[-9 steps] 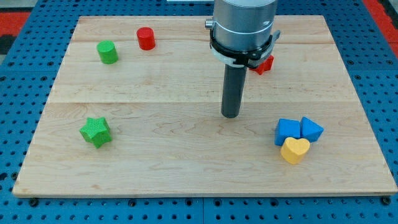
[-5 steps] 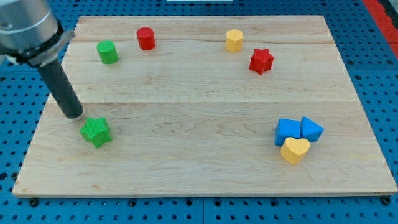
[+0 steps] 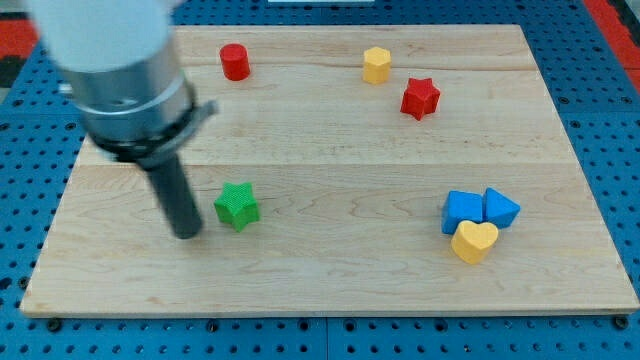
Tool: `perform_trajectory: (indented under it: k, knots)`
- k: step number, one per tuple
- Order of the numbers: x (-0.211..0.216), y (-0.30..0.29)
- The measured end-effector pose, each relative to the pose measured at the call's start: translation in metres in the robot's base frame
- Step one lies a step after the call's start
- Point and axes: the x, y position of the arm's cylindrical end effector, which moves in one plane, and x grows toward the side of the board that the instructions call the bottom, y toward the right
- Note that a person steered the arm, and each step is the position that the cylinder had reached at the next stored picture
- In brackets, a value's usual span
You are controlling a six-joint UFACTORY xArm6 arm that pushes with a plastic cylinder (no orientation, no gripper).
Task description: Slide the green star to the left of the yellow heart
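Note:
The green star (image 3: 237, 207) lies on the wooden board (image 3: 330, 150), left of the middle. My tip (image 3: 187, 232) stands just to the star's left and slightly below it, close to it. The yellow heart (image 3: 474, 241) sits far to the view's right, near the bottom, touching two blue blocks above it. A wide stretch of board separates the star from the heart.
A blue block (image 3: 461, 210) and a blue block (image 3: 500, 208) sit side by side above the heart. A red star (image 3: 420, 98) and a yellow block (image 3: 376, 65) lie at the top right. A red cylinder (image 3: 235, 62) stands at the top left. The arm's body hides the green cylinder.
My tip swept from the middle to the left edge, then moved level to beside the green star. The star has slid right from near the left edge.

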Motion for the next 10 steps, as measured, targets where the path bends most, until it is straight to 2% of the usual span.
perform_trajectory:
  k: [1, 2, 3, 4, 6, 7, 8, 10]
  knots:
    - [-0.033, 0.022]
    - [-0.047, 0.084]
    - [-0.031, 0.08]
    - [-0.021, 0.02]
    - [-0.004, 0.176]
    - [-0.004, 0.156]
    - [0.015, 0.122]
    - [0.016, 0.237]
